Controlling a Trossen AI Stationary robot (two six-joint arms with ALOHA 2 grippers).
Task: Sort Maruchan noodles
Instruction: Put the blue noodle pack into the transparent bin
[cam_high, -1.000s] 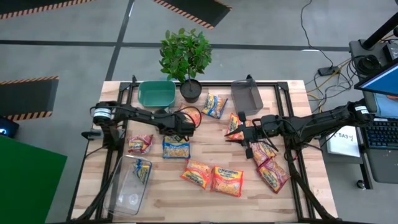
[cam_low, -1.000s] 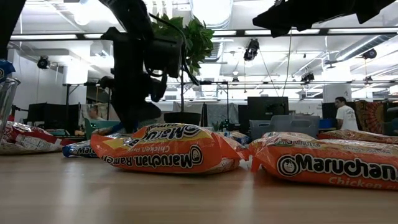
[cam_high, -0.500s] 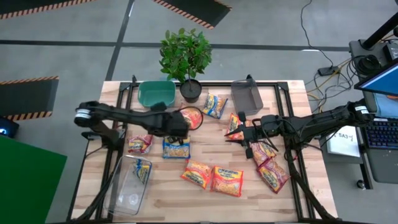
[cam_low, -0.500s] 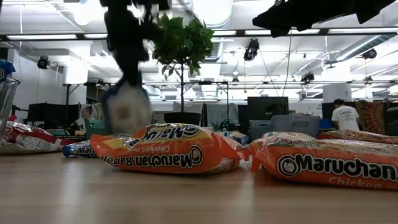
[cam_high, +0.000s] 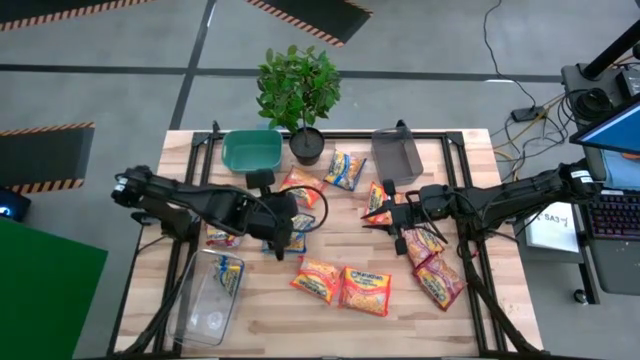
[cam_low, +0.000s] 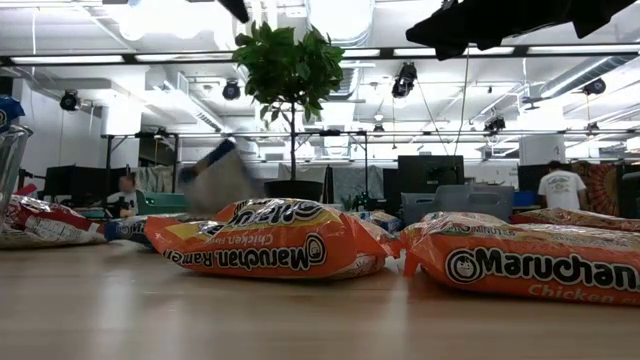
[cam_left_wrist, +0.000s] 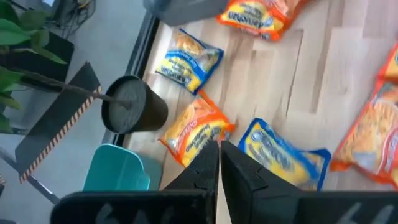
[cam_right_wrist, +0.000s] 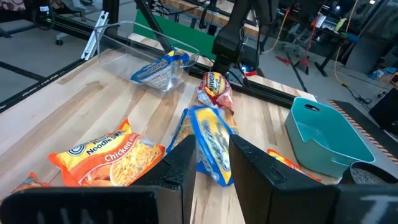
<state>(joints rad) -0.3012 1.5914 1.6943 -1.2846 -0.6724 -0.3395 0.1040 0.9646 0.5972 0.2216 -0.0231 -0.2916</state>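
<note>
The Maruchan noodles lie scattered over the wooden table (cam_high: 470, 160). My left gripper (cam_high: 282, 224) (cam_left_wrist: 217, 149) hangs shut high over the middle-left, and nothing shows between its fingers. Under it lies a blue-and-yellow packet (cam_high: 286, 243) (cam_left_wrist: 283, 155). In the low view a pale, blue-tipped packet (cam_low: 220, 180) shows blurred and tilted, apart from any finger. My right gripper (cam_high: 376, 215) (cam_right_wrist: 212, 146) hovers right of centre, pointing toward the table's left, part open and empty. An orange packet (cam_high: 298, 183) lies flat by the plant pot. My right gripper faces a blue-and-yellow packet farther off, beyond its two fingers. The fingers come about level from the table's right. The packet stands on end, leaning a little, clear of the table.
A green bin (cam_high: 252, 150), a potted plant (cam_high: 307, 145) and a grey bin (cam_high: 397, 155) line the far edge. A clear bin (cam_high: 205, 300) holding a blue packet stands near left. Orange packets (cam_high: 342, 285) and red ones (cam_high: 435, 270) (cam_high: 222, 238) lie about. A person (cam_low: 560, 185) stands in the room behind.
My left gripper has risen steeply from the table, out of the top of the low view, drifting toward the near-left. Half a second ago a pale packet hung below its fingers. Now that packet shows lower, tilted and blurred, away from the fingers.
</note>
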